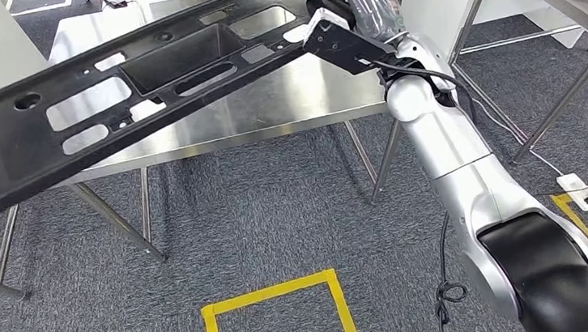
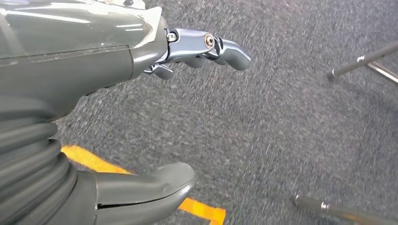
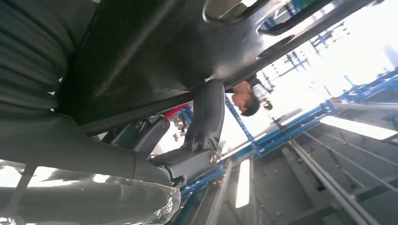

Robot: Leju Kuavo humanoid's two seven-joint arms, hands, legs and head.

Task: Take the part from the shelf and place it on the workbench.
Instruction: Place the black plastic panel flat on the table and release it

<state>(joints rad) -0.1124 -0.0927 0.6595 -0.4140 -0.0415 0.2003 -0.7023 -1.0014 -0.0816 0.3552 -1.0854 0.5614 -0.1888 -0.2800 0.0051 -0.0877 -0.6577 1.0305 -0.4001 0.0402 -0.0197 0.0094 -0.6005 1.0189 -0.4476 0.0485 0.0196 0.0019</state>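
Your right hand (image 1: 356,1) grips one end of the long black plastic panel (image 1: 145,87), a flat moulded part pierced with rectangular and oval cut-outs and a recessed tray at its middle. From the right wrist, you see dark fingers (image 3: 206,117) curled up against the panel's matte underside. You hold the part in the air, tilted, over the shiny stainless-steel workbench (image 1: 270,115) with thin metal legs; its far end juts past the bench's edge. Your left hand (image 2: 141,117) holds nothing, thumb and fingers apart, over the coarse grey carpet (image 2: 281,131) crossed by yellow tape (image 1: 275,294).
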